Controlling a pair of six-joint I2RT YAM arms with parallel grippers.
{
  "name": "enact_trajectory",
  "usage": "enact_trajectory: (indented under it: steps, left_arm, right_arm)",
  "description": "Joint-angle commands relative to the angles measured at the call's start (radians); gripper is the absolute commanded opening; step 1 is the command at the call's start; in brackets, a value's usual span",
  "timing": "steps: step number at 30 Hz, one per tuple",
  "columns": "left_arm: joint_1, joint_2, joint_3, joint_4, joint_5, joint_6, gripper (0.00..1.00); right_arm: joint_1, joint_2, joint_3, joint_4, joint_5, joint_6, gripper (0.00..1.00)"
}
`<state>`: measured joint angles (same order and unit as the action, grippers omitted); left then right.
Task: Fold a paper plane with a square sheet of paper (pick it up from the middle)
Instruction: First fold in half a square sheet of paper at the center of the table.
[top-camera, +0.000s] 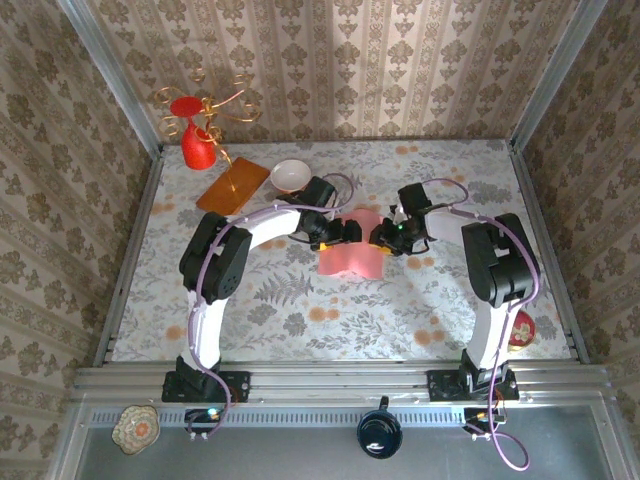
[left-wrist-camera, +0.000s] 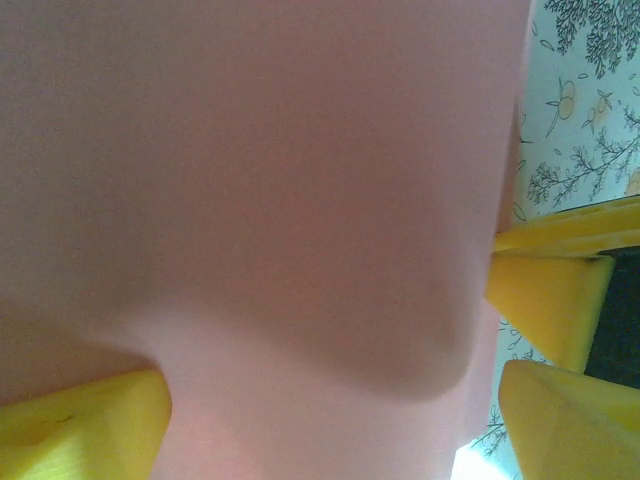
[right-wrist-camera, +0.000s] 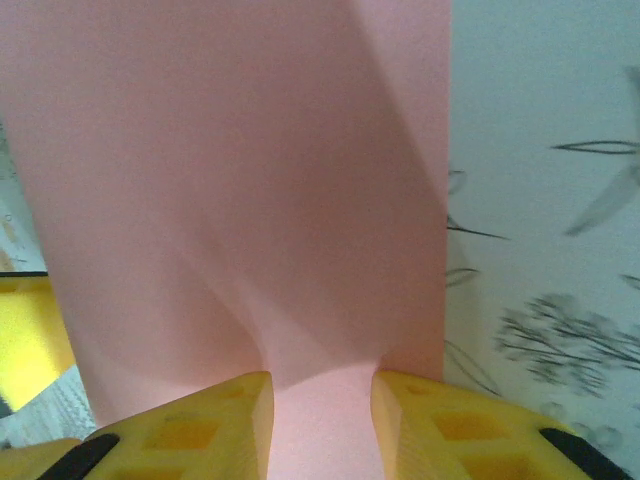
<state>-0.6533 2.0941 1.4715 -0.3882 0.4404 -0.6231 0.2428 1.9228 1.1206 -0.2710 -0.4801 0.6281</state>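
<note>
The floral counter (top-camera: 300, 310) carries the square sheet of paper (top-camera: 350, 258) at frame centre, its upper edge showing between both wrists. The left tool (top-camera: 348, 232) stands spread, the pink sheet bulging between its yellow fingers (left-wrist-camera: 80, 425), its edges cut off close up. The right tool (top-camera: 380, 236) pinches gathered paper, though the contact is blurred.

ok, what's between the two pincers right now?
The square sheet of paper, bowed, spans from the left pincer to the right pincer; top external view shows it.
</note>
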Motion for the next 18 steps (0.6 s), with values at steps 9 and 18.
enact_trajectory:
  steps: [9, 18]
  left_arm:
    - [0.009, 0.006, -0.036, -0.064, -0.048, -0.012, 0.85]
    - [0.044, -0.048, -0.073, -0.04, -0.047, 0.004, 0.54]
  right_arm:
    - [0.053, 0.089, 0.01, 0.034, -0.051, 0.065, 0.35]
    - [0.012, -0.089, -0.13, 0.219, -0.015, 0.121, 0.35]
